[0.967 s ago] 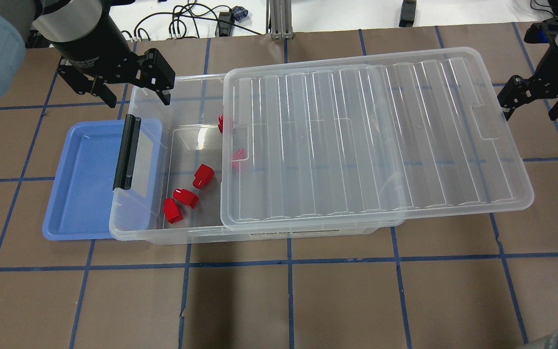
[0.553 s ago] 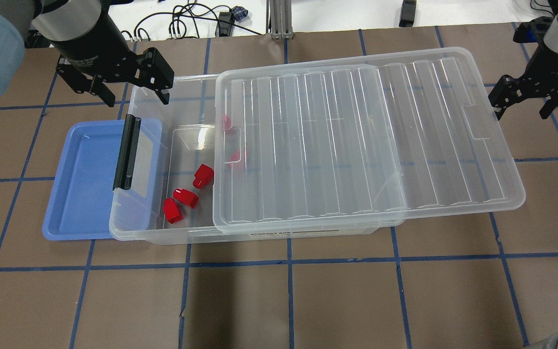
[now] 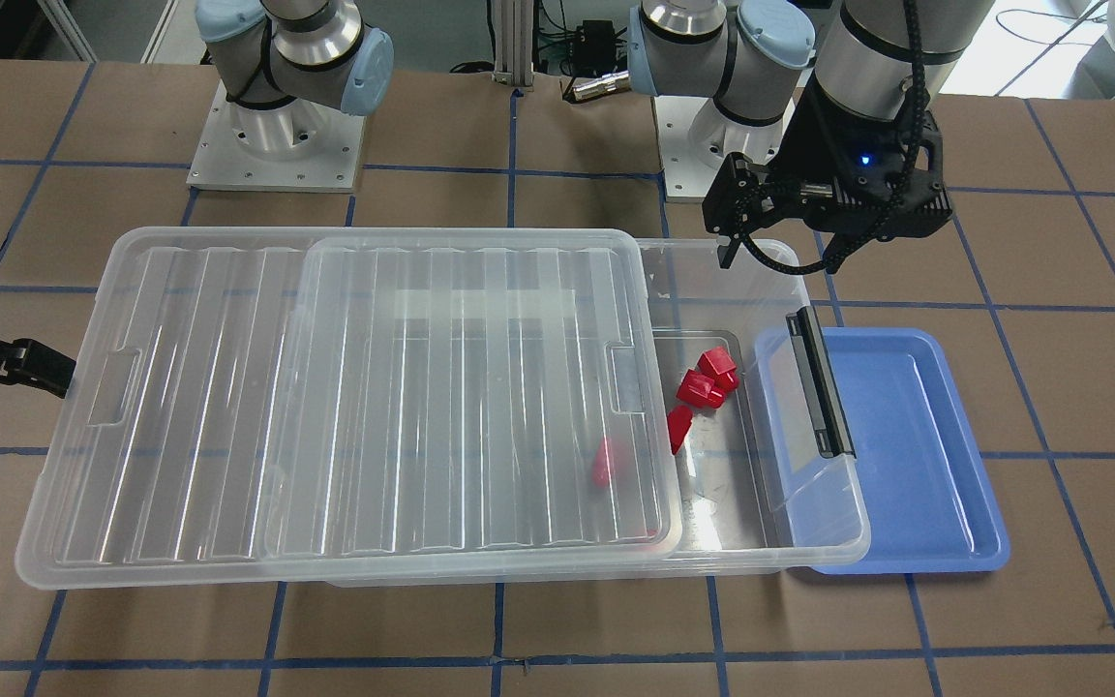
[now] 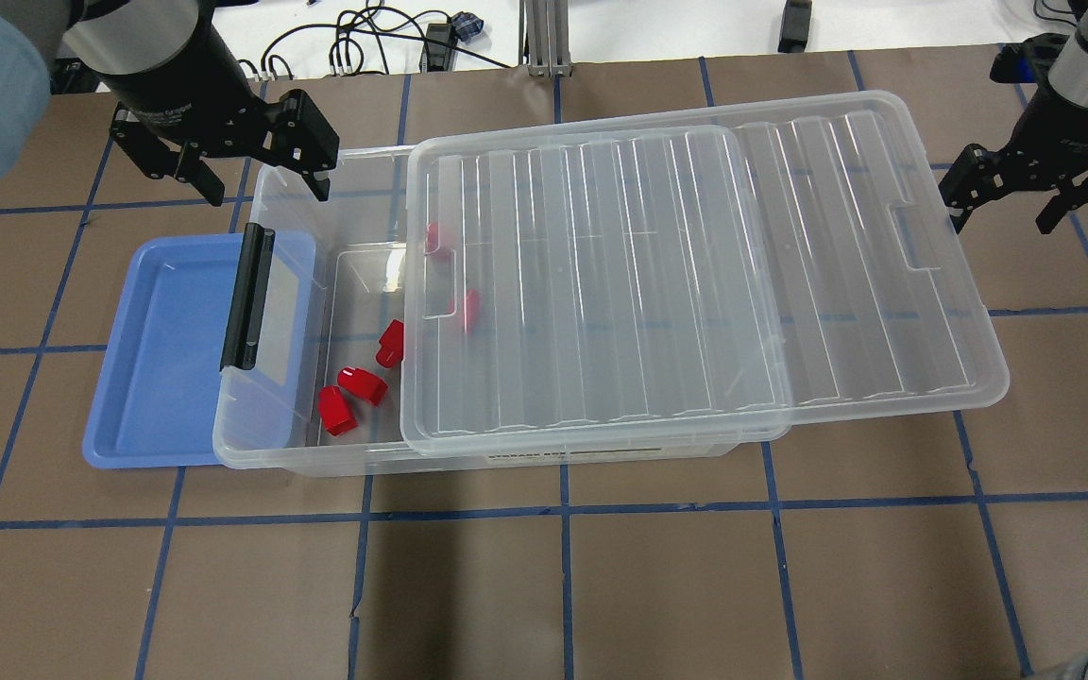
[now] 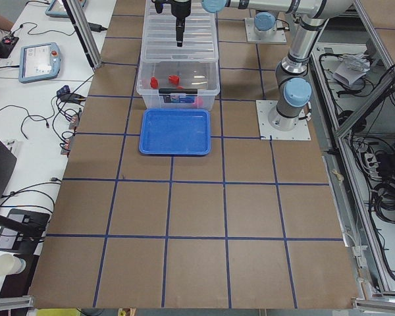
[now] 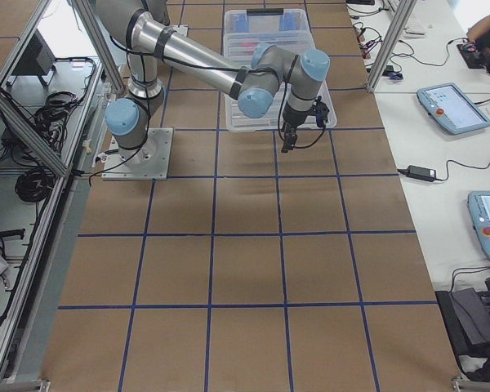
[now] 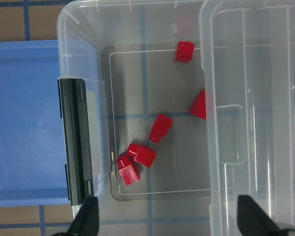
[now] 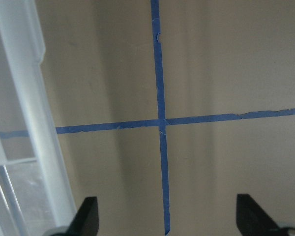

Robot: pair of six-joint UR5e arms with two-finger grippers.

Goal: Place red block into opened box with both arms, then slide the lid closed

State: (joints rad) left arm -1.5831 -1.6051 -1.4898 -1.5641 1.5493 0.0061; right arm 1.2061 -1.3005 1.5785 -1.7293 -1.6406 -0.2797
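The clear box (image 4: 280,446) lies along the table with its black latch (image 4: 246,297) at the left end. The ribbed lid (image 4: 695,274) rests on top, shifted right, so the left end stays uncovered. Several red blocks (image 4: 363,384) lie on the box floor, and two show through the lid. In the left wrist view the blocks (image 7: 157,129) sit below the camera. My left gripper (image 4: 267,189) hangs open and empty over the box's back left corner. My right gripper (image 4: 999,217) is open, one finger against the lid's right short edge (image 8: 29,98).
A shallow blue tray (image 4: 161,359) sits under and beside the box's left end. Cables and a metal post (image 4: 544,38) line the far edge. The arm bases (image 3: 272,145) stand in front of the box. Brown table with blue tape lines lies in front.
The lid has slid left over the box, covering more of the opening. My right gripper moved left along with its edge. The left gripper barely moved.
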